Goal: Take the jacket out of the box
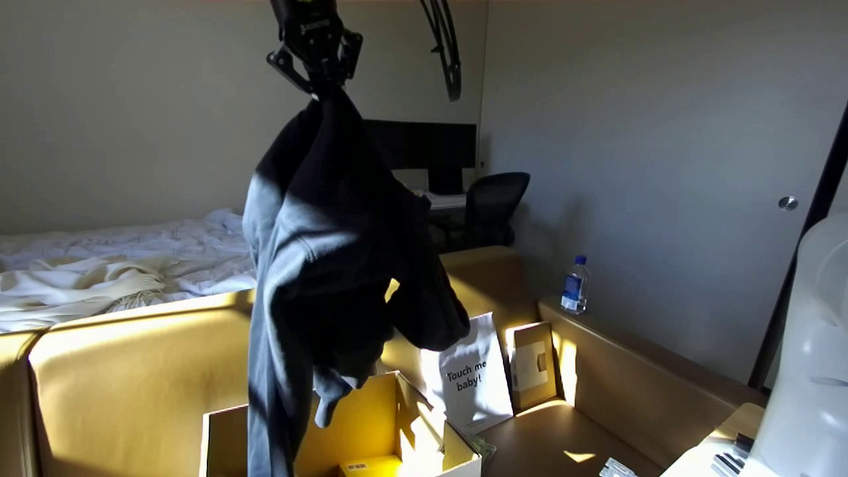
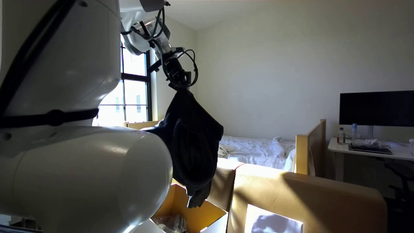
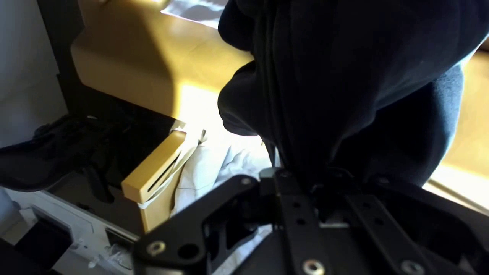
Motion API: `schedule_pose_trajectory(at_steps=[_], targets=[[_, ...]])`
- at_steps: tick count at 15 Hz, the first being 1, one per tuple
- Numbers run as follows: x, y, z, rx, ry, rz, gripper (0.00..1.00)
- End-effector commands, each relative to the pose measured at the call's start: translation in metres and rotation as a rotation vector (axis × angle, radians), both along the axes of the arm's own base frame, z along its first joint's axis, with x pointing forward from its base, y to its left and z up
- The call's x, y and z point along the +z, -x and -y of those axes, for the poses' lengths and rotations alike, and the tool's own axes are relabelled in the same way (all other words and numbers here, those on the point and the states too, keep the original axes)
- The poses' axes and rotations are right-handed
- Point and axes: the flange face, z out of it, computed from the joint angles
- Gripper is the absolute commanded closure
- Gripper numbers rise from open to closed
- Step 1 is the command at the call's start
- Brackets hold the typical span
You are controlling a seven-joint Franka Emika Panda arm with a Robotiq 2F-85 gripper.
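Observation:
The dark navy jacket (image 1: 331,232) hangs in the air from my gripper (image 1: 326,91), bunched at the top and draping down. In an exterior view its long left part runs past the bottom edge, so its lowest end is out of view. It also shows in an exterior view (image 2: 197,142), partly behind the arm, and fills the upper right of the wrist view (image 3: 344,76). My gripper (image 3: 305,177) is shut on the jacket's fabric. The open box (image 1: 361,427) stands below with a yellow inside; it also shows in an exterior view (image 2: 207,216).
The box stands on a tan sofa (image 1: 146,371). It holds a yellow item (image 1: 371,468) and clear plastic (image 2: 171,223). A white sign (image 1: 474,377) and a cardboard box (image 1: 532,364) lean on the sofa. A bottle (image 1: 575,286) stands on the armrest. A bed (image 1: 199,252) lies behind.

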Motion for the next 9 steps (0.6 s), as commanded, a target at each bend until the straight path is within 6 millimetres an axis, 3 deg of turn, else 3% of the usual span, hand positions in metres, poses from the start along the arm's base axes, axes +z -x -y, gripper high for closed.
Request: schedule_pose_trajectory(at_steps=[1,6,9], targets=[[0.074,0.0,0.063,-0.146,0.003,0.099,0.98],[0.147,0.003,0.174,-0.395,-0.034,0.157,0.98],[0.182,0.02,0.248,-0.518,-0.019,0.143,0.98]])
